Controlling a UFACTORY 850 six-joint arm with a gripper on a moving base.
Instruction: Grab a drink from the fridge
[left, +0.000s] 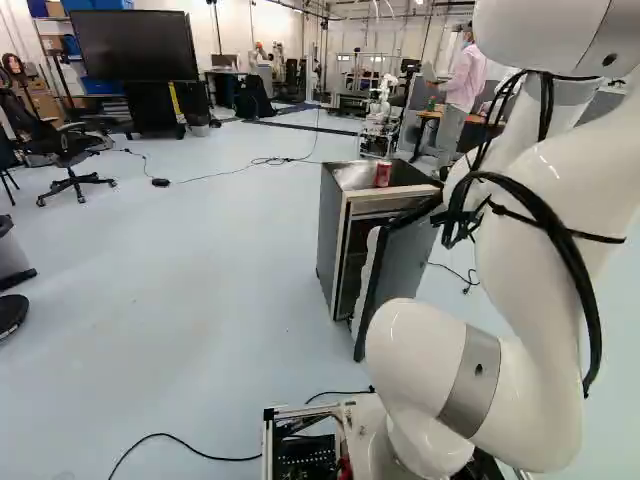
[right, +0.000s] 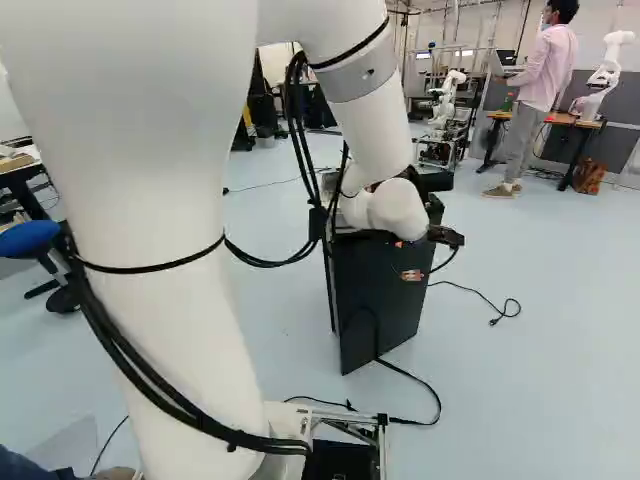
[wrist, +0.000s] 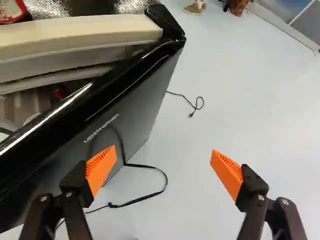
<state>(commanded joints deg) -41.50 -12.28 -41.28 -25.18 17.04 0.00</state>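
In front of the fridge door's dark outer face, my gripper shows in the right base view. The wrist view shows the gripper wide open with nothing between its fingers, one orange pad beside or over the door's face. The fridge door stands ajar, and part of the shadowed interior is visible past its black edge. In the left base view the small fridge has its door swung outward. A red can stands on its top; the can's lower part also shows in the wrist view.
A black cable lies on the floor by the door, and another lies beyond the fridge. An office chair is at the far left. Another robot stands behind the fridge. A person is farther back.
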